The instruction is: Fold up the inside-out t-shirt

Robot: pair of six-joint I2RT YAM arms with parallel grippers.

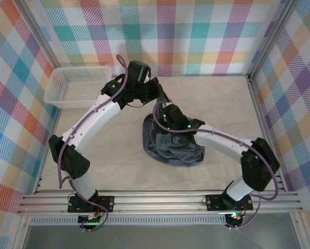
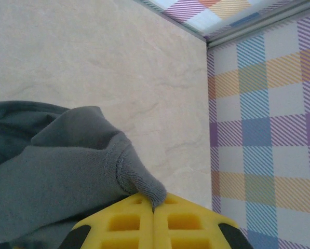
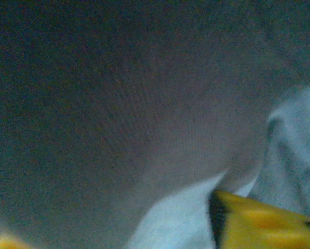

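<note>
While the left claw [image 2: 153, 201] is pressed together, a small tip of the inside-out t-shirt [image 2: 56, 171] is pinched between its two yellow fingers [image 2: 123, 223]. From the left wrist view, the grey cloth hangs to the left of the claw, with the pale table [image 2: 118, 67] behind it and a checked wall [image 2: 269, 129] on the right.

From above, the t-shirt [image 1: 170, 150] lies in a crumpled heap near the middle of the table [image 1: 222, 98]. The left claw [image 1: 156, 93] is at the far side of the heap. The right claw [image 1: 166, 117] points down into the top of the heap.

In the right wrist view, dark blurry cloth [image 3: 118, 104] is very close to the camera. One yellow finger [image 3: 258, 220] shows at the bottom right, and a bit of yellow shows at the bottom left corner. This claw is still partly open and is not squeezing the cloth yet.

A white basket [image 1: 77, 85] sits at the far left corner of the table, well apart from the t-shirt.
</note>
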